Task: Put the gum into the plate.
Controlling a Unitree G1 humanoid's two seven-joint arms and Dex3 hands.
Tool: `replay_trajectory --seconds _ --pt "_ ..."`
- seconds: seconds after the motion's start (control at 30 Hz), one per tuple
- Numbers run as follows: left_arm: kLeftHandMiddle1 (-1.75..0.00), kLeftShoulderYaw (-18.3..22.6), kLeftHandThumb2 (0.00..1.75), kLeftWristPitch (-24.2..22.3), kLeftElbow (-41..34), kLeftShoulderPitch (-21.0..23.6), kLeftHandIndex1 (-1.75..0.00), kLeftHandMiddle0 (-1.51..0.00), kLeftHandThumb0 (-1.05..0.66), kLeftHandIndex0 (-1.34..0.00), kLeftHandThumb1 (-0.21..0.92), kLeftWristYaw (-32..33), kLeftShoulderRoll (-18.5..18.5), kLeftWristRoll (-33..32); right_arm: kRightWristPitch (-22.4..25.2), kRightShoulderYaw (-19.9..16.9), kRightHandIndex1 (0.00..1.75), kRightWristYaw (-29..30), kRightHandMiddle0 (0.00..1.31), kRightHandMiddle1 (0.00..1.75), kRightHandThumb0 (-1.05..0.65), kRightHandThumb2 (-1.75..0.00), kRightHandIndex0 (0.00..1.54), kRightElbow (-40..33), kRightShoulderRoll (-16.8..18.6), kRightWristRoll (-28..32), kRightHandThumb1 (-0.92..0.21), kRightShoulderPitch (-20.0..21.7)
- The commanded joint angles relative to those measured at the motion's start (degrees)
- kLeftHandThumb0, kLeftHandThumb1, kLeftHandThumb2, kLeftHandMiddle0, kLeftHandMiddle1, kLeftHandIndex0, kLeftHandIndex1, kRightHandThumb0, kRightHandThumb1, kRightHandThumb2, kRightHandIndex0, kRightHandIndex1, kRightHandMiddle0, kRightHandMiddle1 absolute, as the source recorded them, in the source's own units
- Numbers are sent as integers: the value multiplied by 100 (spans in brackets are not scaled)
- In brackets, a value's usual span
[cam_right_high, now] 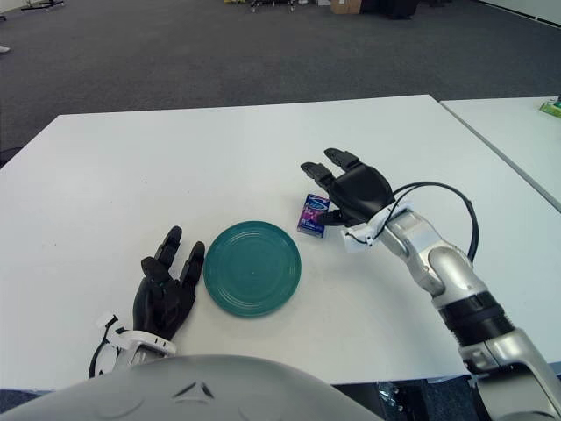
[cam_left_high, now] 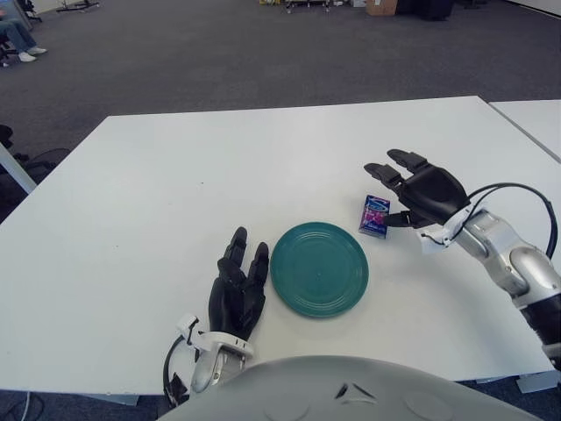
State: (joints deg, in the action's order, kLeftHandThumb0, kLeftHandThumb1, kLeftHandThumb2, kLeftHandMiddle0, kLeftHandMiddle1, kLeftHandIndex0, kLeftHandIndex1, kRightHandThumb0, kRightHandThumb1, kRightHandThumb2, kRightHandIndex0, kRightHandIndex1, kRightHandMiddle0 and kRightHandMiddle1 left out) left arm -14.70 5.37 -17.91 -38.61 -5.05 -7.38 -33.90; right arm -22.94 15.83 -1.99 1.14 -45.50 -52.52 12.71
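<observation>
Right hand [cam_left_high: 419, 189] edge-covers gum [cam_left_high: 374, 216]

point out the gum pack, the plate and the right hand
gum pack [cam_left_high: 374, 215], left eye view, middle of its printed face
plate [cam_left_high: 319, 268], left eye view, bare centre
right hand [cam_left_high: 427, 191], left eye view, back of the palm

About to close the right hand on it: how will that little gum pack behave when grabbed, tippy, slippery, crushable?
The gum pack looks like a small carton lying flat, so a sideways nudge from the right hand could probably slide it rather than topple it. Its printed surface seems glossy, possibly slick. It is likely light and fairly stiff, though thin card may dent. The plate sits close beside it.
</observation>
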Motion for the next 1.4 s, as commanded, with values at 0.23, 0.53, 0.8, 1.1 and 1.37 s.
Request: replay_trajectory --seconds 0.23,0.53,0.8,1.1,1.37 --pt "0 -69 91 -3 40 -53 -13 -3 -99 0 92 108 -253 112 -1059 317 1 27 0 20 -85 -47 19 868 -182 -106 -92 1015" --pt "0 -169 90 75 -17 -166 -15 -4 -100 0 92 125 -285 180 -1835 821 0 648 0 18 -83 -53 18 1762 -114 -658 -92 1798" --pt "0 -266 89 122 -98 -275 -14 -3 -101 0 92 145 -264 231 -2655 1281 0 1280 0 11 -82 -59 16 2786 -154 -972 -92 2410" --pt "0 -296 88 136 -148 -364 -15 -4 -100 0 92 116 -252 178 -3181 1697 0 1807 0 4 -80 -53 14 3564 -132 -1281 -92 2883" --pt "-1 -339 88 167 -220 -437 -16 -5 -99 0 92 127 -232 161 -3650 2090 0 2300 0 5 -79 -45 12 3982 -182 -1608 -92 3262"
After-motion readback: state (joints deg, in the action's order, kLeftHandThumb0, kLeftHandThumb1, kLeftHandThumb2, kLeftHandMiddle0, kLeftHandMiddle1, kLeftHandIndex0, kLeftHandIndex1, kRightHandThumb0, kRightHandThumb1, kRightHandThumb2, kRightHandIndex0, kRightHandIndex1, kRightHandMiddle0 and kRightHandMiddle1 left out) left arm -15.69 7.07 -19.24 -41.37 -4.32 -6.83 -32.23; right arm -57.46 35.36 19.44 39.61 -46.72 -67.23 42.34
